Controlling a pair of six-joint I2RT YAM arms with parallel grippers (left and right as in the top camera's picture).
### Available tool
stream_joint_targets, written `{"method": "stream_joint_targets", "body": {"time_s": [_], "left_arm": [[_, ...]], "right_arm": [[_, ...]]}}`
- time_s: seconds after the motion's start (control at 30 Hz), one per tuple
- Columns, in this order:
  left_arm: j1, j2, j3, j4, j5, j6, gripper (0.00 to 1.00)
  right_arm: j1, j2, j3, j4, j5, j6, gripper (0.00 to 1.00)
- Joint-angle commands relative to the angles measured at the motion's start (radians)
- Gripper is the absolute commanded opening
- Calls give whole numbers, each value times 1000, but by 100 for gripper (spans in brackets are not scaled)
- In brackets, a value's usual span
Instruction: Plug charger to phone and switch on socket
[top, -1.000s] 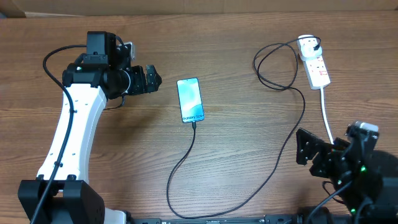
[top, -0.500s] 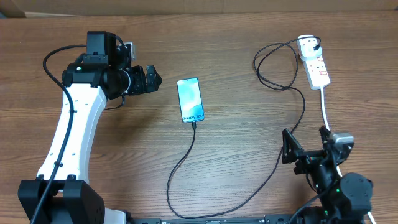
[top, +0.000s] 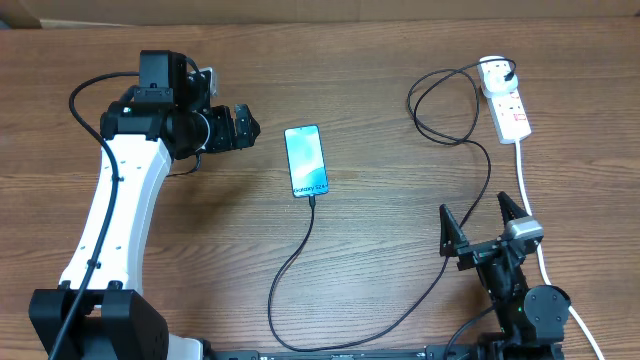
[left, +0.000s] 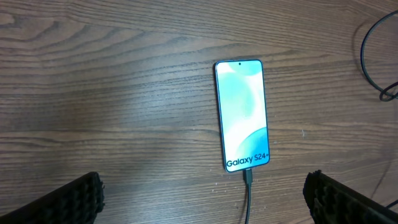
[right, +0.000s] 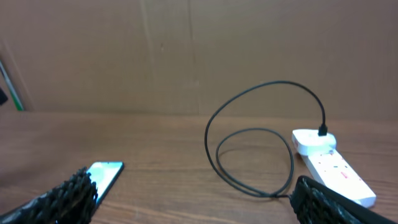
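Observation:
The phone (top: 306, 160) lies flat mid-table with its teal screen lit, also seen in the left wrist view (left: 242, 115) and the right wrist view (right: 102, 177). The charger's black connector (left: 248, 177) sits in the phone's near end. The charger cable (top: 290, 270) loops round the table front to its white plug (top: 494, 72), which is seated in the far end of the socket (top: 512, 112). My left gripper (top: 243, 128) is open, left of the phone. My right gripper (top: 473, 215) is open at the front right, well short of the socket (right: 339, 177).
The socket's thick white cord (top: 525, 190) runs toward the front right, passing close to my right arm. A slack coil of the black cable (right: 249, 155) lies left of the socket. A brown cardboard wall (right: 186, 50) closes off the table's far side.
My right arm has swung in from the front right corner, leftward and toward the far side, and now points at the socket. The left arm, phone and cable have not moved.

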Motion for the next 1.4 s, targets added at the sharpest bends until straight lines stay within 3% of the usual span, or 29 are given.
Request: {"method": "stream_joint_targets", "body": {"time_s": [0.0, 0.2, 1.07, 1.37], "left_arm": [[-2, 9, 6, 0, 5, -3, 100], [-2, 9, 6, 0, 5, -3, 100], [-2, 9, 6, 0, 5, -3, 100], [-2, 9, 6, 0, 5, -3, 100]], "right_arm": [[5, -13, -40, 33, -22, -45, 100], [12, -13, -45, 12, -25, -124, 100], [12, -13, -44, -19, 162, -45, 100], [12, -13, -44, -19, 159, -142, 100]]}}
